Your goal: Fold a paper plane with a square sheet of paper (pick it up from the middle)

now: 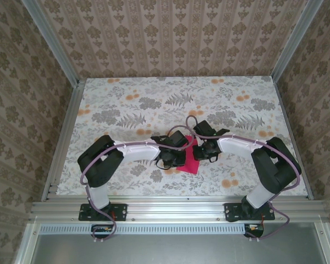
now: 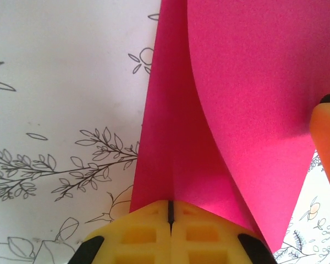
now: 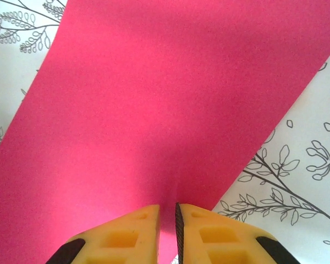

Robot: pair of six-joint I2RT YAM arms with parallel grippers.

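The sheet of paper (image 1: pixel 191 162), partly folded, is at the middle of the table (image 1: pixel 126 99). The left end effector (image 2: pixel 170 212) clamps an edge; the right end effector (image 3: pixel 168 213) is still partly open at the sheet. Expect limp, tear-prone stock: grip lightly beside creases.

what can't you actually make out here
Top view: the square sheet of paper is small, mostly hidden by the left gripper and right gripper.
Left wrist view: curled flap hides the layer below; orange blob blurred, cut off.
Right wrist view: sheet's edges run off frame.
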